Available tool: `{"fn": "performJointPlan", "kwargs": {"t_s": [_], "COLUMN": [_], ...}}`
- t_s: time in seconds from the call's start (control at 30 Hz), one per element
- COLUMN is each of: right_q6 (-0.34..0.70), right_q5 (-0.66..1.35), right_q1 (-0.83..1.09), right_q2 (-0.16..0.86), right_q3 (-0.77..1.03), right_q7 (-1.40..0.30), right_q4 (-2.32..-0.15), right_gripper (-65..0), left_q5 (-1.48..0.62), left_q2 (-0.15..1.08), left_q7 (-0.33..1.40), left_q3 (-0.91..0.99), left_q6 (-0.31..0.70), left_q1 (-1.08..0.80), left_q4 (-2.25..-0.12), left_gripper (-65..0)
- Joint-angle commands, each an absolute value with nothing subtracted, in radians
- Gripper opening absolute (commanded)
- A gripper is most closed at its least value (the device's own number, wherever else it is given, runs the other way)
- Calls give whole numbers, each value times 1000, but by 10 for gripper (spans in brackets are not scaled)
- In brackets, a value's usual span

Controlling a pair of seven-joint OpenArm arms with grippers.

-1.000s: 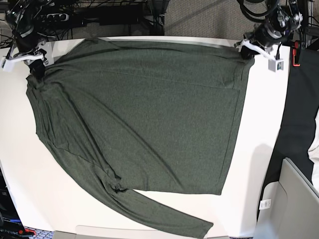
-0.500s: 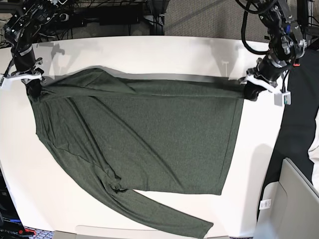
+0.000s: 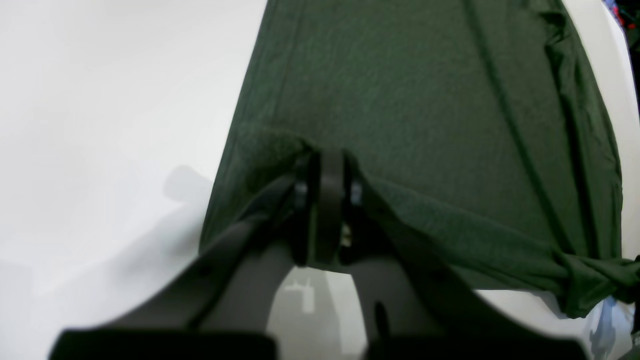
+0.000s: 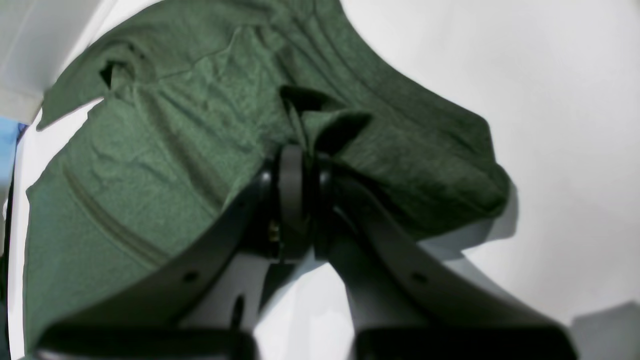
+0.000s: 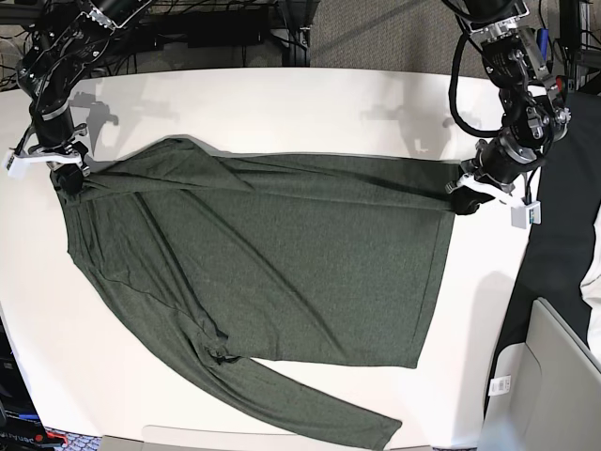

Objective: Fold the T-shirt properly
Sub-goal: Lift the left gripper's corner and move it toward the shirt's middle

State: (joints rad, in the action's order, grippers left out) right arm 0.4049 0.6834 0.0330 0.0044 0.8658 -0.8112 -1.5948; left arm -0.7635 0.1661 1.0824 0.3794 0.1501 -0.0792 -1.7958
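Tool tips on both arms are closed on the dark olive-green shirt: the left tool [image 5: 467, 198] grips its upper edge at one corner, and the right tool [image 5: 71, 179] pinches bunched cloth at the opposite corner. In both wrist views the tips are dark and blurred, so exactly how many layers each one grasps is hard to make out.

Largest is the white tabletop [image 5: 376, 113], its far edge passing behind the arms. The shirt [image 5: 310, 263] covers most of its middle, its body laid wide between the tools. On the right arm's side the cloth lies in long slanting folds, and a sleeve [image 5: 310, 404] stretches away toward the near edge. Where that sleeve joins the body, a small dark crumple hides how the layers meet.

Both black arms are cut off by the top of the base view. Beside the tabletop, on the left arm's side, stands a pale grey panel [image 5: 549, 385], cropped by the frame. White material [image 5: 592, 272] above it is only partly shown; I cannot tell what it is.
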Motion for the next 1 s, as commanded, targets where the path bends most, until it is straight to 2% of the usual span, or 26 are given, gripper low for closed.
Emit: {"fn": "performJointPlan", "kwargs": {"t_s": [0.0,0.97], "right_q6": [415,415], "right_q5": [699,702], "right_q1": [13,-79], "right_q2": [18,1], "right_q3": [869,947], "right_q7": [-779,-750], "right_q4": [-1603,-1477], "right_gripper": [-643,-629], "left_q5": [-774,-771], "left_q2": [179,179], "left_q7": [1067,1067], "left_q3": [381,383], "left_q6": [153,153], "left_q1": [-56,-13], "left_q4": [-1810,-1751], "left_gripper": [-649,-649]}}
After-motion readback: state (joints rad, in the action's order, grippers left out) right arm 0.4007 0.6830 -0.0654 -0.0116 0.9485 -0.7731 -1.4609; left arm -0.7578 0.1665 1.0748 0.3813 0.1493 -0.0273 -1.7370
